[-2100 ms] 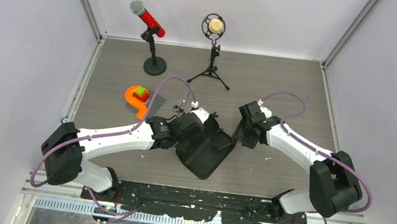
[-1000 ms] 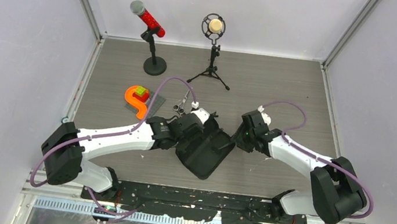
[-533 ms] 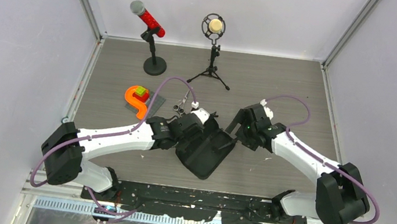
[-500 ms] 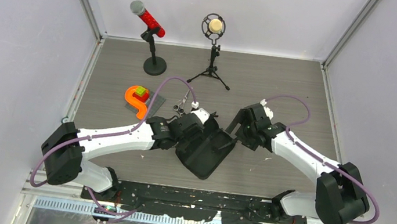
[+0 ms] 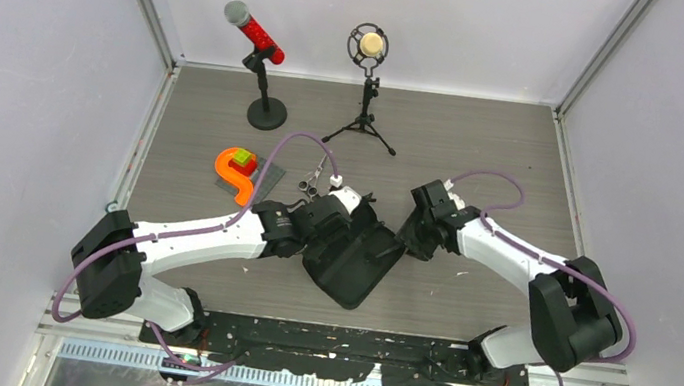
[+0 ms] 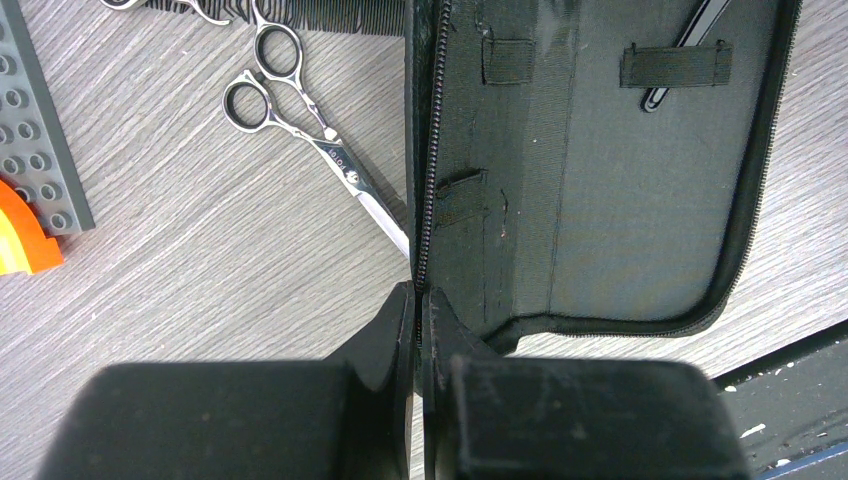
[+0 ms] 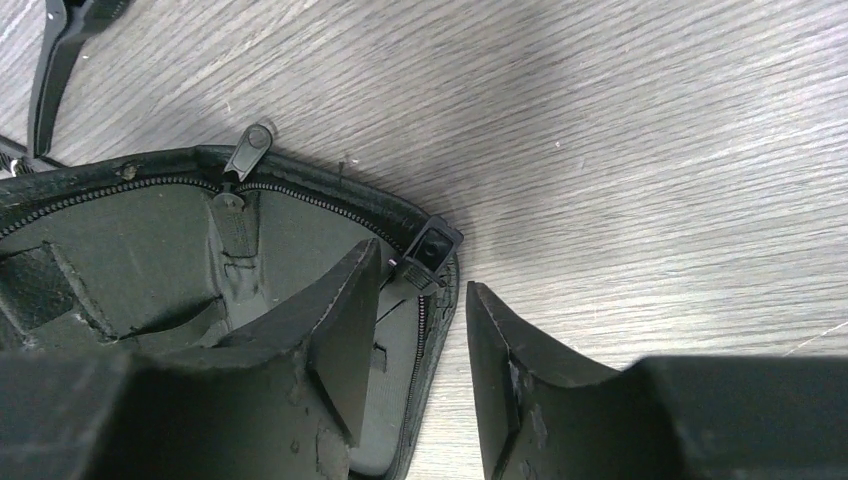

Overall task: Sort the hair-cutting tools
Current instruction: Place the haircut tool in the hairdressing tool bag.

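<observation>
Scissors (image 6: 335,160) and a black comb (image 6: 320,15) lie flat on the grey wood bench (image 5: 485,153), just beside the far left edge of the zip case (image 5: 353,265). The case is the biggest loose thing we see. It lies open near the middle of the bench, grey lining up, between the two arms.

The left tool (image 6: 415,300) has its fingers pressed together on the case's zipped edge, where one flap stands up edge-on to the wrist camera. The right tool (image 7: 420,320) straddles the case's right corner with its fingers apart. One is inside over the lining, the other outside over bare wood, and the end of the black clip tucked in the case sits between them. We cannot be sure whether either pad touches the rim.

Well behind, near the back wall, stand the red microphone (image 5: 254,34) on its round base and the tripod microphone (image 5: 371,46). At far left an orange piece (image 5: 235,173) rests on a grey studded plate (image 6: 45,130).

The scissors point their blades toward the case, the tip hidden behind its edge (ring handles away from it). The comb lies just beyond the handles. One thin black clip (image 6: 705,20) is tucked under an elastic strap inside the case. Another black clip (image 7: 50,80) lies on the bench outside its far rim.
</observation>
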You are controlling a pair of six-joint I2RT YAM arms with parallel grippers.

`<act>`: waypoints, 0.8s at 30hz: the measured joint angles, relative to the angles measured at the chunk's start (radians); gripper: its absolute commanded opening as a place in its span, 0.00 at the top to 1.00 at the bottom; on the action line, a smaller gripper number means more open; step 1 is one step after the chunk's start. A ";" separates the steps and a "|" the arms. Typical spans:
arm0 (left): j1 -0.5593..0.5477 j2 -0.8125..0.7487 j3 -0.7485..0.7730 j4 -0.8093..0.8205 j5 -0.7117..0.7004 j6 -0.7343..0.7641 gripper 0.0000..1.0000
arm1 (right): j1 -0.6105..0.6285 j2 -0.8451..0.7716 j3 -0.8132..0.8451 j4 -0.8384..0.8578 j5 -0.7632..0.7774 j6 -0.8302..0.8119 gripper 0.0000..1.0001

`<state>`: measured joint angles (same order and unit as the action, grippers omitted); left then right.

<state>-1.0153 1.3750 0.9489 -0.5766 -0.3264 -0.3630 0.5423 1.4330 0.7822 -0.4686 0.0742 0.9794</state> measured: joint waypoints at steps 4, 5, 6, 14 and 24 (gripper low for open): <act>0.000 0.000 0.000 0.000 0.000 0.000 1.00 | 0.000 0.012 0.000 0.000 -0.008 0.016 0.73; 0.000 0.000 0.000 0.000 0.000 0.000 1.00 | 0.000 0.014 0.000 0.001 -0.009 0.021 0.75; 0.000 0.000 0.000 0.000 0.000 0.000 1.00 | 0.000 0.014 0.000 0.000 -0.009 0.021 0.81; 0.000 0.000 0.000 0.000 0.000 0.000 1.00 | 0.000 0.015 0.000 0.006 -0.010 0.026 0.95; -0.001 0.000 0.000 -0.002 -0.001 0.000 1.00 | 0.000 -0.106 -0.116 0.228 -0.073 -0.062 0.95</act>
<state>-1.0161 1.3746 0.9489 -0.5789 -0.3271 -0.3630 0.5423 1.3270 0.6659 -0.2409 0.0010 0.9173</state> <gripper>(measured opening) 0.024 0.139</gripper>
